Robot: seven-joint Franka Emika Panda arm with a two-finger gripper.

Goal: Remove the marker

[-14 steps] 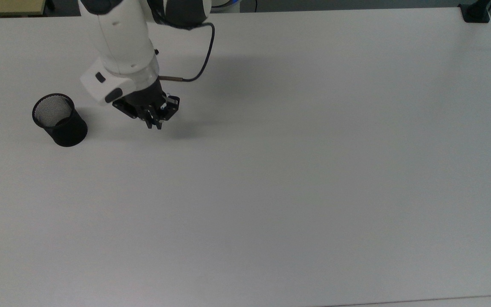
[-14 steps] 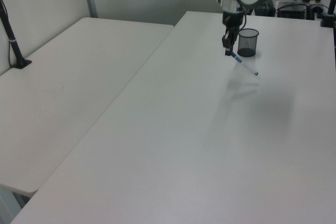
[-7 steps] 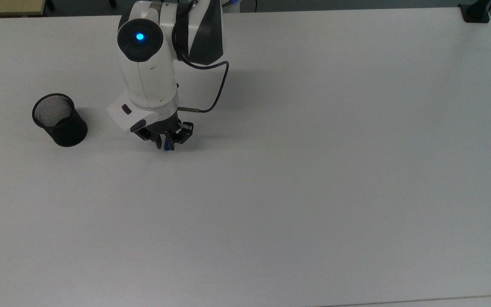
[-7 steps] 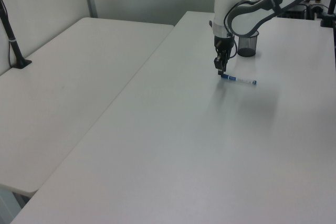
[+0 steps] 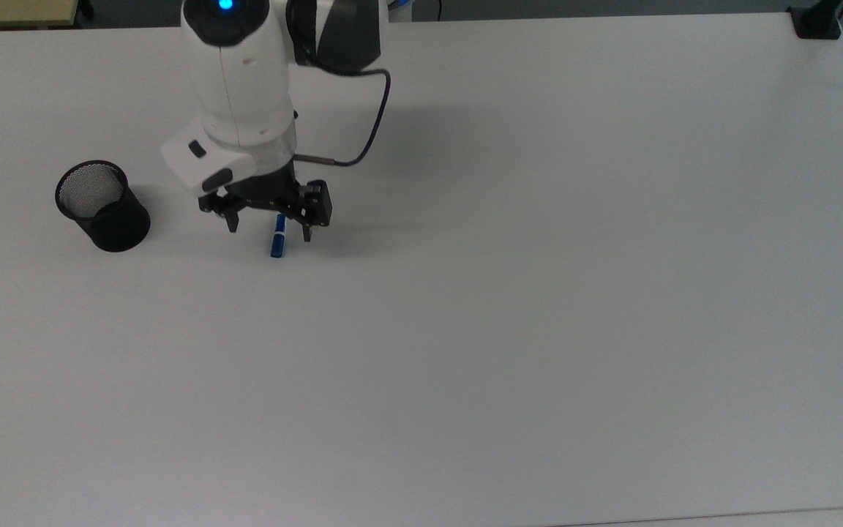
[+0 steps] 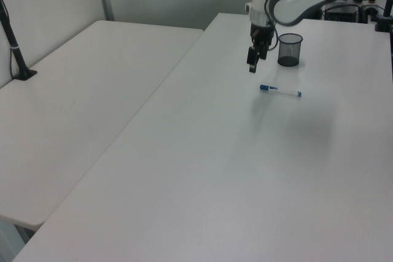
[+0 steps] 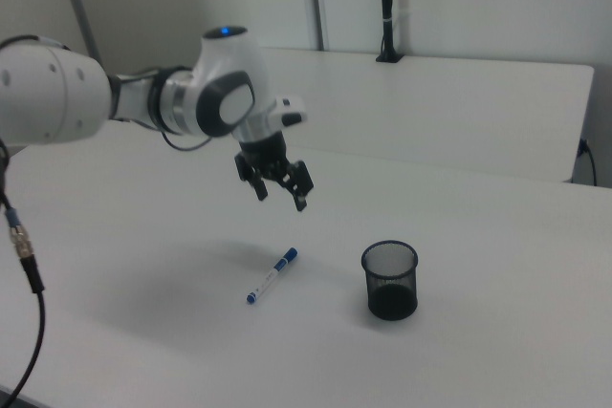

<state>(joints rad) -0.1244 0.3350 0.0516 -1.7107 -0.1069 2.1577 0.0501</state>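
The marker point(image 7: 272, 275) lies flat on the white table point(image 7: 497, 351), outside the black mesh cup point(image 7: 390, 280) and well apart from it. In the right view, the marker rests to the right view's left of the cup, with its blue cap end pointing toward the right view's upper right and its white barrel running away toward the right view's lower left. The gripper point(image 7: 279, 185) hangs in the air above the marker, clear of the table, with its two fingers spread apart and nothing between them. In the top view, the gripper point(image 5: 268, 223) stands directly over the marker point(image 5: 277, 240); the blue cap end shows between and just below the spread fingers, and the rest of the barrel is hidden by the arm. In the left view, the marker point(image 6: 280, 91) lies on the table between the camera and the cup point(image 6: 290, 50), and the gripper point(image 6: 253, 64) is raised above and to the left view's left of the cap end, not touching it.
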